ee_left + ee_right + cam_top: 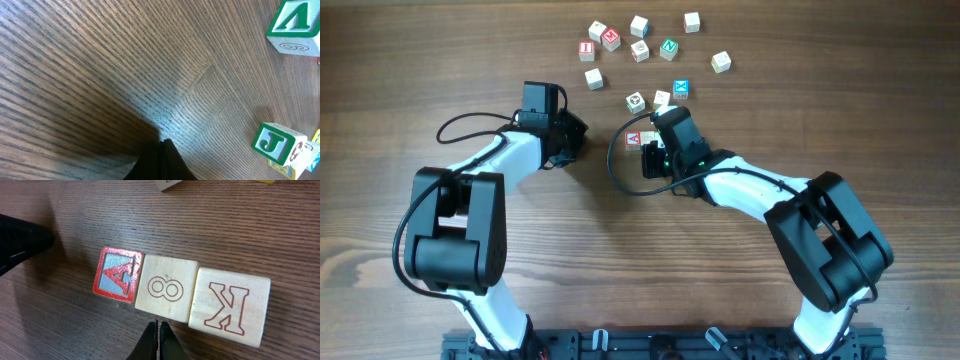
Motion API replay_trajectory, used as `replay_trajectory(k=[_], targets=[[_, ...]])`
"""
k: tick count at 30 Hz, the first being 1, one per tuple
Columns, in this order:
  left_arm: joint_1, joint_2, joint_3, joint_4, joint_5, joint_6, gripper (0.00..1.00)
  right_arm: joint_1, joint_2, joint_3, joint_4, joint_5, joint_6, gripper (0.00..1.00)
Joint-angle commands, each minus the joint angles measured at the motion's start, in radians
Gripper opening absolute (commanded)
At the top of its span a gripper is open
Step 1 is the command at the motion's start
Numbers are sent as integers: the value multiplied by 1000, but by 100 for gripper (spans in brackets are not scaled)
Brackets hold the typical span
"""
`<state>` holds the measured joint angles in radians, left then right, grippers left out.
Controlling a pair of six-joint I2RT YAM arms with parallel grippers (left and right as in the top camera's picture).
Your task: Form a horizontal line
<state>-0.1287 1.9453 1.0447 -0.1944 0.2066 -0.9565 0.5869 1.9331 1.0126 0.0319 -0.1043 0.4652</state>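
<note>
The horizontal line is a row of three touching cubes in the right wrist view: a red-framed "A" cube [118,274], a pale "8" cube [166,288] and a pale "K" cube [231,305]. In the overhead view only the "A" cube [633,139] shows clearly; my right arm covers the rest. My right gripper [158,326] is shut and empty, its tip just at the near side of the "8" cube; it also shows in the overhead view [650,152]. My left gripper [572,135] is shut and empty, low over bare wood to the left of the row [162,143].
Several loose letter cubes lie scattered at the back of the table [639,50], the nearest just behind the row [636,101]. The left wrist view shows a green "J" cube [277,142] and a green "V" cube [295,25] at the right.
</note>
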Motion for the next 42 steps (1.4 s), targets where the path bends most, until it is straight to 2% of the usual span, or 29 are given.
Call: replay_trajectory(k=[1,42], targets=[[2,121,-93,-64,-115,2,5,9,25,20,10,-9,-18,5],[2,121,-93,-65,-124,3,6,10,40,21,38,-4,-19,4]])
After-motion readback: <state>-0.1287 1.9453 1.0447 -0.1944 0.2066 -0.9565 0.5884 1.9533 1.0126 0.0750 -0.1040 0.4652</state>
